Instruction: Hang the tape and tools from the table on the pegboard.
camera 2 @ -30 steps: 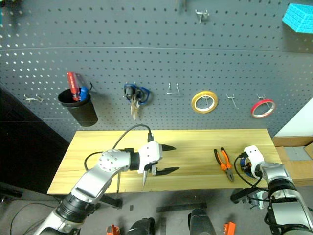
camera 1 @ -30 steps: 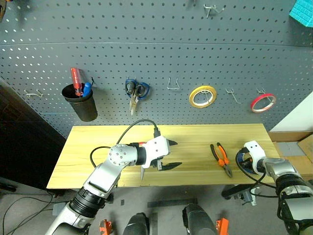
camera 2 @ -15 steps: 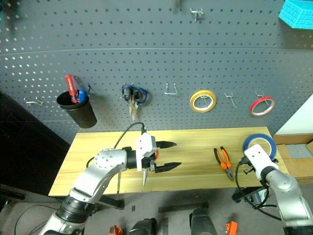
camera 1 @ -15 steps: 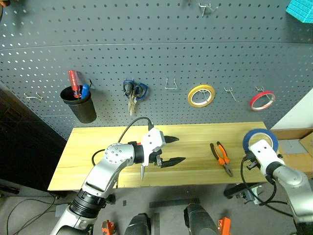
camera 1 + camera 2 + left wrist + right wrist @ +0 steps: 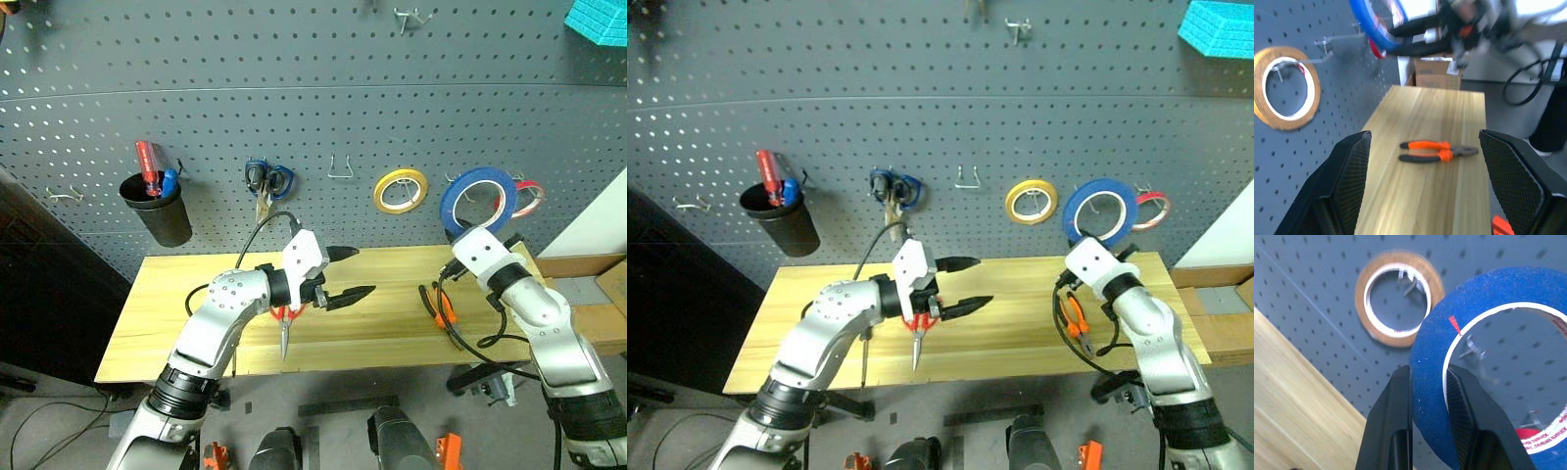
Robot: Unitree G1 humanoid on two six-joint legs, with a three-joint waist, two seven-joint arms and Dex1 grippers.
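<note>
1. Left eye view: the right gripper (image 5: 468, 233) is clamped on the rim of the blue tape (image 5: 477, 200), holding it upright against the pegboard (image 5: 294, 78), with the yellow tape ring (image 5: 401, 190) just to its left and the red tape ring (image 5: 527, 199) partly behind it. The likely slip is that the ring's hole misses the bare hook behind it, so the tape would drop when let go, or knocks the red ring off its own hook.

2. Right eye view: the left gripper (image 5: 958, 284) hangs over the table (image 5: 1019, 338), fingers spread apart; the red-handled scissors (image 5: 917, 328) lie on the wood below its wrist, blades toward the front edge. The black cup (image 5: 787, 223) hanging on the board holds a red-handled tool and a blue one.

3. Left wrist view: between the parted fingers (image 5: 1349, 174) the pliers (image 5: 1437, 151) lie flat on the wood ahead, untouched.

4. Right wrist view: the two fingers (image 5: 1396, 421) pinch the blue band's edge; a small metal hook (image 5: 1472, 351) shows through the ring's hole, not yet threaded.
</note>
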